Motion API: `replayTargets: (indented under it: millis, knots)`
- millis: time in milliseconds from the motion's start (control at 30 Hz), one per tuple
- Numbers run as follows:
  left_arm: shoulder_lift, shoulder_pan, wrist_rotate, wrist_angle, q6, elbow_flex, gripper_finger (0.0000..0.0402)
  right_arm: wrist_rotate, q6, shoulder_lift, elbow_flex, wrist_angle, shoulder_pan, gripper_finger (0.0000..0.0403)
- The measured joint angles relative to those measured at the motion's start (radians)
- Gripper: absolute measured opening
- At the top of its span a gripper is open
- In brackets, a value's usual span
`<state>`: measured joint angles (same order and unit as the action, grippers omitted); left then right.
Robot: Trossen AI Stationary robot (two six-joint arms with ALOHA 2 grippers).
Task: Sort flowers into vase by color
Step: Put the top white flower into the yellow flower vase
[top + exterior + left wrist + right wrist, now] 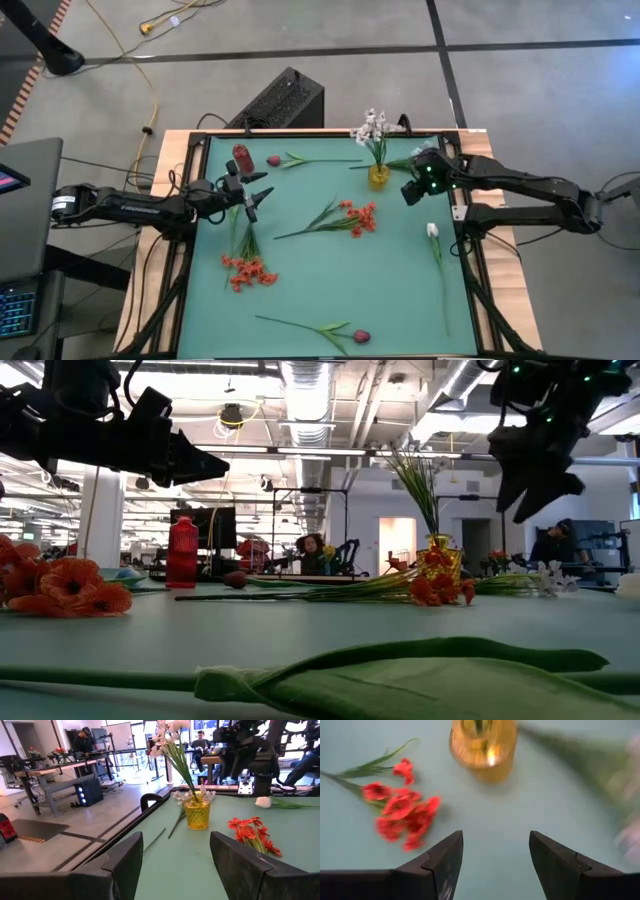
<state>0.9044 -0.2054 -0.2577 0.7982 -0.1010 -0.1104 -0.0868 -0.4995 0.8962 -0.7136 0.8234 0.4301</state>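
The yellow vase [379, 176] stands in the upper middle of the high view, white flowers [371, 127] already in it, one white spray [400, 161] lying beside. My right gripper [412, 190] hangs just beside it, fingers apart, empty. I judge a careless swing could topple it. My left gripper [250, 190] waits open at left.

1. Cut off at the right wrist view's edge: yellow vase [483, 742], rim unseen.
2. Blurred beyond telling: white blossoms [629, 795] beside it.
3. Foreground green stem [400, 665] smeared, out of focus.
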Motion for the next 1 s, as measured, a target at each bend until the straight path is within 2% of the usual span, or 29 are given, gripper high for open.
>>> replayTargets:
  millis: [100, 267, 400, 500, 733, 1000]
  knots:
    - [0.0, 0.0, 0.0, 0.005, -0.011, 0.0, 0.022, -0.056, 0.218, 0.031, 0.0, -0.065, 0.025, 0.0255]
    - [0.0, 0.0, 0.0, 0.017, -0.012, 0.0, 0.022, -0.043, 0.492, 0.138, -0.001, -0.229, 0.106, 0.0255]
    - [0.0, 0.0, 0.0, 0.021, -0.011, 0.0, 0.022, -0.043, 0.662, 0.239, -0.002, -0.216, 0.174, 0.0255]
    - [0.0, 0.0, 0.0, 0.021, -0.01, 0.0, 0.022, -0.061, 0.744, 0.311, -0.002, -0.212, 0.22, 0.0255]
    - [0.0, 0.0, 0.0, 0.017, -0.008, 0.0, 0.022, -0.235, 0.86, 0.455, -0.002, -0.269, 0.276, 0.0255]
    - [0.0, 0.0, -0.001, 0.009, -0.01, 0.0, 0.022, -0.273, 0.92, 0.602, -0.03, -0.31, 0.327, 0.0255]
